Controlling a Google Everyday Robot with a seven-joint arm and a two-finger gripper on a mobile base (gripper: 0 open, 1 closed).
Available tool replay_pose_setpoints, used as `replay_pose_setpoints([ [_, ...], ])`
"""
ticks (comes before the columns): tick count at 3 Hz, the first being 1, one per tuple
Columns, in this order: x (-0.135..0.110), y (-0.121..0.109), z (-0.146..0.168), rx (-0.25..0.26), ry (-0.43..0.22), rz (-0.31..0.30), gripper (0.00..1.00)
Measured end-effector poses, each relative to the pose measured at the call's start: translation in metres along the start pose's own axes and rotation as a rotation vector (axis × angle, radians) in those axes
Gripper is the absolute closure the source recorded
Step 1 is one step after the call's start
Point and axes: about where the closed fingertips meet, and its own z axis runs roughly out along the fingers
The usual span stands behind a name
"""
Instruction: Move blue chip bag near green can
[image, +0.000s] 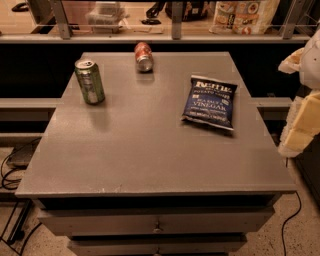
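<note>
The blue chip bag (209, 102) lies flat on the right half of the grey table (150, 150), its white "VINEGAR" lettering facing up. The green can (89, 81) stands upright near the table's back left corner, far from the bag. My gripper (301, 122), white and pale yellow, hangs at the right edge of the view, beyond the table's right side and to the right of the bag. It touches nothing on the table.
A red-orange can (144, 56) lies on its side at the back middle of the table. A shelf with bags and clutter (240, 15) runs behind the table. Cables (10, 175) lie on the floor at the left. Drawers (157, 227) sit below the tabletop.
</note>
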Motion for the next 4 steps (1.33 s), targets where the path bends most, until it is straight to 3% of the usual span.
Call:
replay_pose_setpoints([
  [2, -0.001, -0.002, 0.000, 0.012, 0.008, -0.015, 0.00],
  [3, -0.011, -0.010, 0.005, 0.007, -0.087, -0.030, 0.00],
  [4, -0.052, -0.029, 0.028, -0.019, -0.251, -0.052, 0.00],
])
